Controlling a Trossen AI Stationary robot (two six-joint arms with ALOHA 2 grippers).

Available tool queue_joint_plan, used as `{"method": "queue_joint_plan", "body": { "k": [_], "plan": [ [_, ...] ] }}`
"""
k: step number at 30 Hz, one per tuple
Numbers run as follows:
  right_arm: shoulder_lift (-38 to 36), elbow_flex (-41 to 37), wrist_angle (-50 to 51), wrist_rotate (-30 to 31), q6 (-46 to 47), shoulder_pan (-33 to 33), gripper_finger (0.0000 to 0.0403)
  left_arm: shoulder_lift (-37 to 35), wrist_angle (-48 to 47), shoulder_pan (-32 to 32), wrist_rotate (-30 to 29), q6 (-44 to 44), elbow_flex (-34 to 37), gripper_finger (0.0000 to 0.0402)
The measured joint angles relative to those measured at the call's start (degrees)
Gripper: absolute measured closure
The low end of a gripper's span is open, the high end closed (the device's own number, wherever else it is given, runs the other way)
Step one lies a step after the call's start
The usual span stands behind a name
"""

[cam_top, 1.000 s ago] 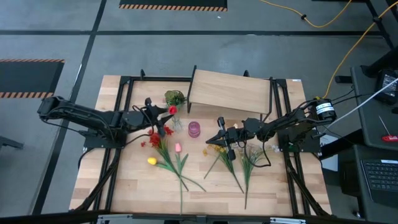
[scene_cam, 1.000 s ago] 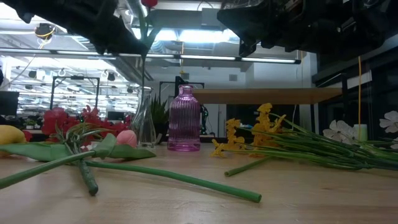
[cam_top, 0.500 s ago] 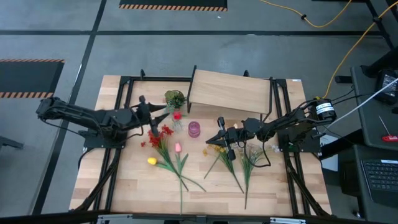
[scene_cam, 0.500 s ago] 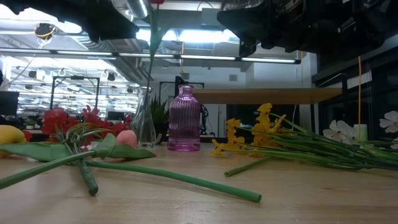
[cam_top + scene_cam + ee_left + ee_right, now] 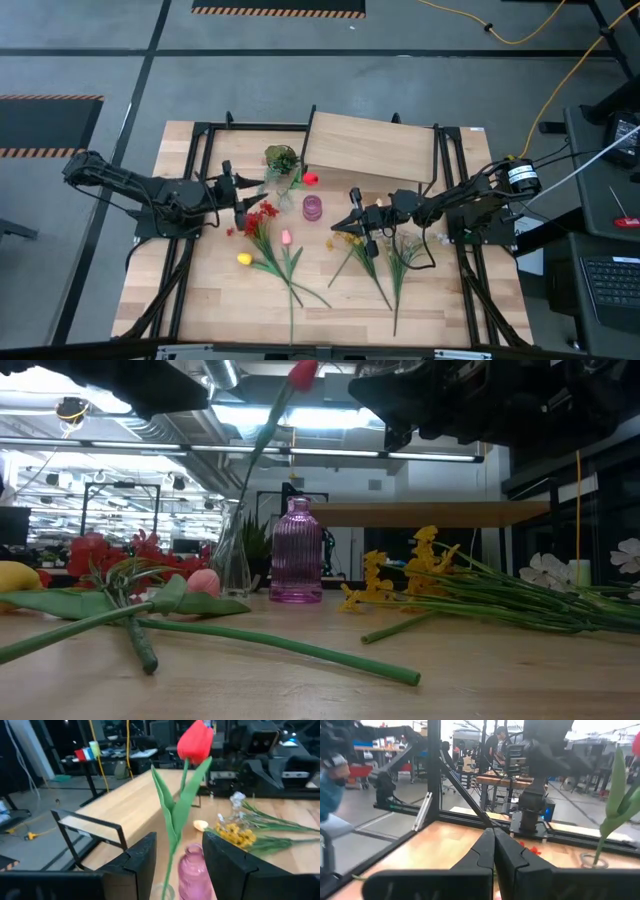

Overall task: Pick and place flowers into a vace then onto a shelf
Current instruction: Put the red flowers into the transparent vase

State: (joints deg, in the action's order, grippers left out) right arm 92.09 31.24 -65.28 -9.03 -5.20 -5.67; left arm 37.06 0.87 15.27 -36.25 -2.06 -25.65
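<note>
The wooden tabletop (image 5: 200,300) carries the shelf (image 5: 368,146) along its far edge, on black legs. Loose flowers (image 5: 268,248) lie across the middle of the table in two groups: red, pink and yellow blossoms nearer my left arm, yellow and white ones (image 5: 395,250) under my right. A red tulip (image 5: 309,179) stands in the clear glass vase (image 5: 233,556), stem leaning toward the shelf, beside the ribbed pink vase (image 5: 313,207) and a short leafy green bunch (image 5: 281,157). My left gripper (image 5: 238,191) hovers just beside the clear vase, fingers (image 5: 135,862) apart, the tulip stem beyond their tips, untouched. My right gripper (image 5: 354,216) hangs above the yellow blossoms, fingers pressed together, empty.
</note>
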Motion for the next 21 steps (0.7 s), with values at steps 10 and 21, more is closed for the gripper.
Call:
{"method": "queue_joint_plan", "body": {
  "k": [10,21],
  "plan": [
    [0.00,1.16,6.50,-0.01,-0.03,3.87,0.0397,1.91,-2.50,4.98,8.15,2.25,0.00,0.0271],
    [1.05,25.08,56.04,9.59,1.89,-1.03,0.0401,3.53,-6.49,6.82,10.47,2.38,-0.02,0.0305]
  ]
}}
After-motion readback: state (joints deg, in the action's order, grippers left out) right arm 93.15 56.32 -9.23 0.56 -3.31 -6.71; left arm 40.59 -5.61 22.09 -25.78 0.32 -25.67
